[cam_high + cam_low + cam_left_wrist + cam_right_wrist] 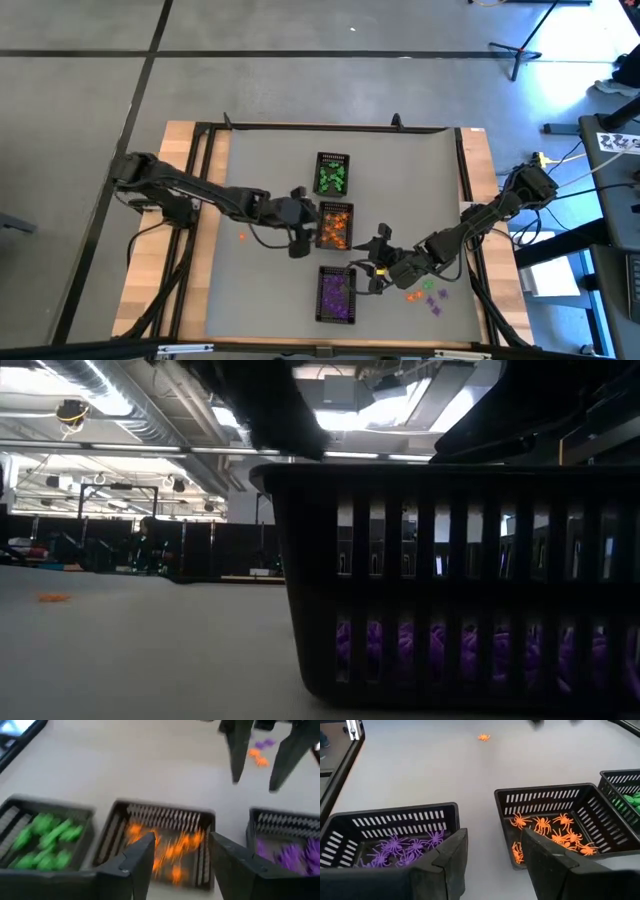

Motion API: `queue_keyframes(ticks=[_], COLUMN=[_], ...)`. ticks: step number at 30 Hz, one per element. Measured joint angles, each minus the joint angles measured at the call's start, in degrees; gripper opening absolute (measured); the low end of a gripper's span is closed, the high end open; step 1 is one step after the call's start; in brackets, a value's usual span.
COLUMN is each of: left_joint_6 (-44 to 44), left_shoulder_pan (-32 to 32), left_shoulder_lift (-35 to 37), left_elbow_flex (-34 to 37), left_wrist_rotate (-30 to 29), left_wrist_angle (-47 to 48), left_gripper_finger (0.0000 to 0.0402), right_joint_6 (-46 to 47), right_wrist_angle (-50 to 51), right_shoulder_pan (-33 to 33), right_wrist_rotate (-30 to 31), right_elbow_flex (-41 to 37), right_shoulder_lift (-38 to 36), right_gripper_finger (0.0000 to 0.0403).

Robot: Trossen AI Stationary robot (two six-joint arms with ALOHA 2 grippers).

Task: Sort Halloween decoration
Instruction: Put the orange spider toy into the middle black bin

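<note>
The Halloween decoration is tiny plastic spiders. Green ones fill the far black tray (332, 175), orange ones the middle tray (335, 225) and purple ones the near tray (337, 293). My left gripper (300, 228) stands just left of the orange tray (165, 845), open (180, 857), with nothing between its fingers. My right gripper (375, 262) hovers right of the gap between the orange tray (555, 827) and the purple tray (395, 840), open (492, 857) and holding nothing. A small heap of loose orange, green and purple spiders (425, 292) lies on the table behind my right gripper.
One orange spider (242, 236) lies alone on the grey mat, left of the trays; it also shows in the right wrist view (483, 737) and the low view (52, 597). A black frame (300, 127) runs round the mat. In the low view the purple tray (450, 580) fills the right half.
</note>
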State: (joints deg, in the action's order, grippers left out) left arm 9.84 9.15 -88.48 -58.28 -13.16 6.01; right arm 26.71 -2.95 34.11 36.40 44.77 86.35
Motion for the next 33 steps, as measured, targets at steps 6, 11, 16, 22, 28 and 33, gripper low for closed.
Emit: queue_keyframes(ticks=[6,11,16,22,28,33], left_joint_6=[7.74,15.27,26.09,36.97,47.87,53.06], left_shoulder_pan=[3.95,12.49,21.43,28.13,29.32,28.70], left_shoulder_lift=[11.66,19.03,20.77,20.34,20.35,20.14], left_elbow_flex=[-1.73,-1.75,-1.44,5.55,16.50,24.76], left_wrist_rotate=[-3.92,-13.05,-18.39,-18.77,-13.01,-11.00], left_wrist_angle=[21.86,31.97,40.88,41.99,40.73,35.81], left_gripper_finger=[0.0158,0.0143,0.0141,0.0141,0.0141,0.0141], right_joint_6=[-0.66,-3.68,-6.59,-10.49,-7.85,-6.58], right_wrist_angle=[1.71,1.35,-7.25,-29.67,-38.93,-38.94], right_shoulder_pan=[1.64,7.05,11.24,9.04,4.89,2.35], right_wrist_rotate=[1.13,8.04,11.92,5.64,3.80,1.35], right_elbow_flex=[0.00,-0.10,-5.97,-20.00,-27.13,-27.17], right_shoulder_lift=[-3.53,-8.07,-12.37,-18.11,-20.22,-20.11], right_gripper_finger=[0.0182,0.0182,0.0182,0.0182,0.0182,0.0182])
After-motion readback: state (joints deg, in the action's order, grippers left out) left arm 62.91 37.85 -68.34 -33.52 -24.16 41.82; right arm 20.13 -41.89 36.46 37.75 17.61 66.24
